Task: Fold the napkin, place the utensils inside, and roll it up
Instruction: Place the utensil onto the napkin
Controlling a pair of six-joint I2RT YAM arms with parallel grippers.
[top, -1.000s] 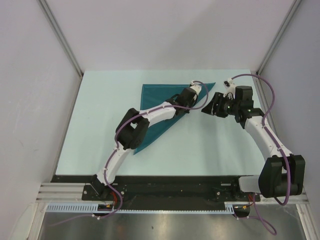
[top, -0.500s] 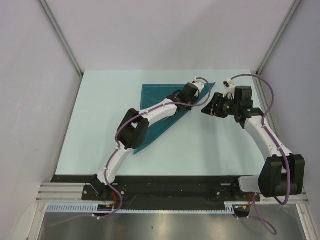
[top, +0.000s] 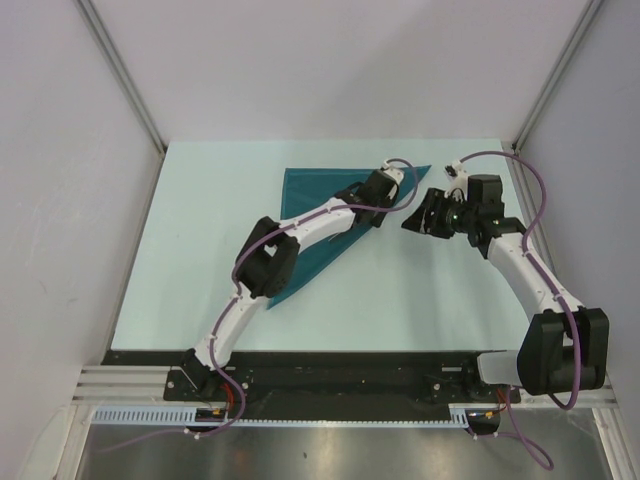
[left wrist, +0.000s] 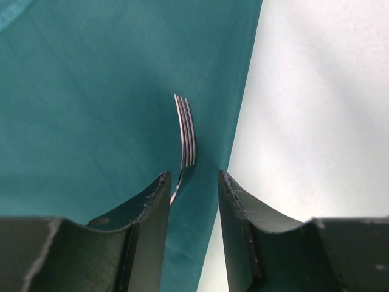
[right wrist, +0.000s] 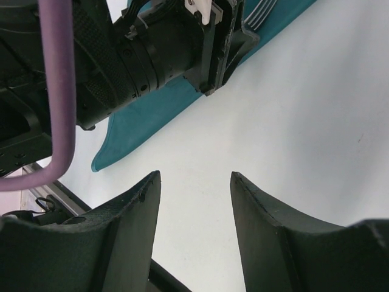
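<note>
The dark teal napkin (top: 310,200) lies folded into a triangle on the table. My left gripper (top: 378,215) hangs low over its long edge near the right corner. In the left wrist view the jaws of my left gripper (left wrist: 193,176) stand apart over the napkin (left wrist: 91,121). A metal fork (left wrist: 186,131) lies on the cloth with its tines ahead of the fingers and its handle running under the left finger. My right gripper (top: 408,218) is just right of the napkin. It is open (right wrist: 194,176) over bare table with nothing between its fingers.
The pale table (top: 200,260) ends in a black rail at the near edge (top: 330,360). White walls with metal posts close in the sides and back. The two grippers are close together near the napkin's right corner (top: 425,168).
The left wrist has shifted slightly over the napkin's long edge. The right arm has edged a little to the left.
</note>
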